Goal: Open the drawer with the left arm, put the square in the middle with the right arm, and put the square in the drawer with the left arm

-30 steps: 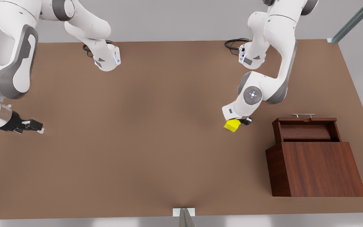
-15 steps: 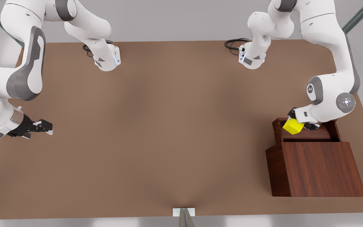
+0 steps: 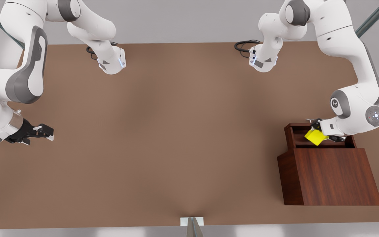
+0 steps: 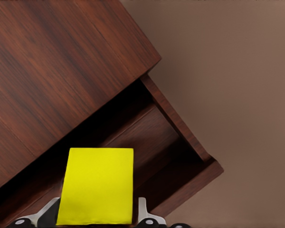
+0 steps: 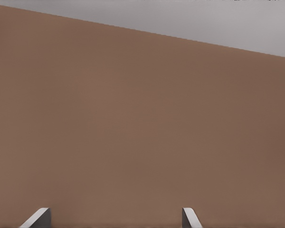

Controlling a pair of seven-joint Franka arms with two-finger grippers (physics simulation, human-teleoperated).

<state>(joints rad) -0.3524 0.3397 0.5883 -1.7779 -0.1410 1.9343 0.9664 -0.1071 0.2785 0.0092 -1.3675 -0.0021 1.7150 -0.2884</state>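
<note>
The square point(image 3: 315, 136) is gripped between the fingers point(image 4: 143, 211) of the left gripper point(image 3: 322, 133), directly above the pulled-out drawer point(image 3: 299, 136). The right gripper point(image 3: 43, 133) is held waiting over bare desk point(image 3: 176, 131), well apart from the square, its fingers point(image 5: 190, 217) spread and holding nothing.

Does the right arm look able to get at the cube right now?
Probably not: the cube is clamped in the left gripper over the open drawer, while the right gripper, open, waits far across the table.
</note>
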